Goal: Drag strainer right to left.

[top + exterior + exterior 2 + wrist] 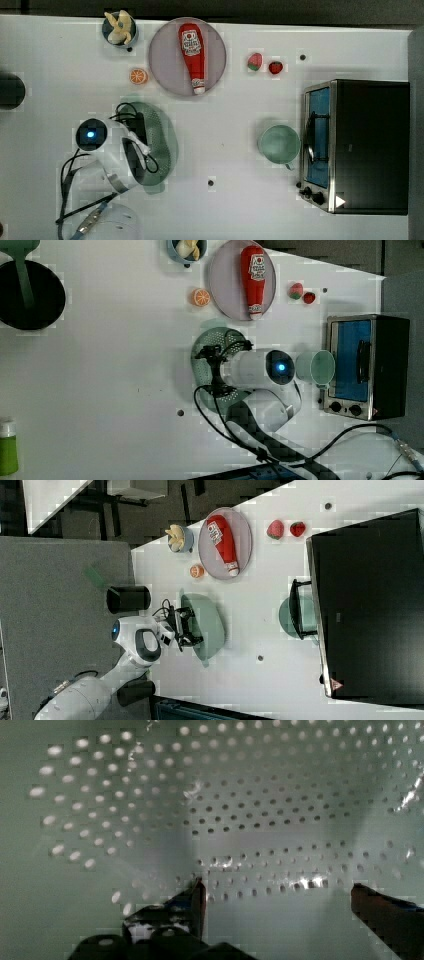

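The strainer (169,142) is a pale mint-green oval colander lying on the white table, in the top view's left half, below the plate. My gripper (144,146) hangs over its bowl, and the arm covers its left part in the top view. In the wrist view the perforated bottom (260,805) is very close, and my gripper (277,895) stands open with its dark fingertips (197,895) wide apart and nothing between them. The strainer (212,339) and the strainer (210,622) appear under the gripper (215,367) and the gripper (187,627) in the left and right views.
A grey-lilac plate (165,70) with a ketchup bottle (192,55) lies beyond the strainer. An orange slice (138,76) and a bowl of banana (120,28) are near it. A mint cup (279,144) stands by the toaster oven (365,145). Two strawberries (265,64) lie nearby.
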Robot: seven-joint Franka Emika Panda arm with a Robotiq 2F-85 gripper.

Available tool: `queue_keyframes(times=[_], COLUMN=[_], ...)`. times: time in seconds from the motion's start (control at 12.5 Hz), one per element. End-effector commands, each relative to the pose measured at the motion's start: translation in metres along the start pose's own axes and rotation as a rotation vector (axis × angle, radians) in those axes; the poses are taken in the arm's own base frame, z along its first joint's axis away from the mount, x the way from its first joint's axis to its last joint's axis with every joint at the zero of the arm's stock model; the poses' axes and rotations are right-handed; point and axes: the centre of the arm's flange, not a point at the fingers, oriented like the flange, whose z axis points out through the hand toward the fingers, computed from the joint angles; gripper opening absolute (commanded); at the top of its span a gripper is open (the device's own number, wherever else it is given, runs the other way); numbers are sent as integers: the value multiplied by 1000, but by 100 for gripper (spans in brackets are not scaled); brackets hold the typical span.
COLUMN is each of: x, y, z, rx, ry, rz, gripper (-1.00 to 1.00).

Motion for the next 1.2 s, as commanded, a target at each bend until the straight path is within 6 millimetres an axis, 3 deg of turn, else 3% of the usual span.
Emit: queue_keyframes(times=[0.08,0.96,1.2], x=[-33,-134,-151], y=[-9,-30,-30], z=[-21,-31,-33], rx=[18,-13,-4], ry=[-37,-199,-203], rz=[72,150,128], gripper=[100,100,100])
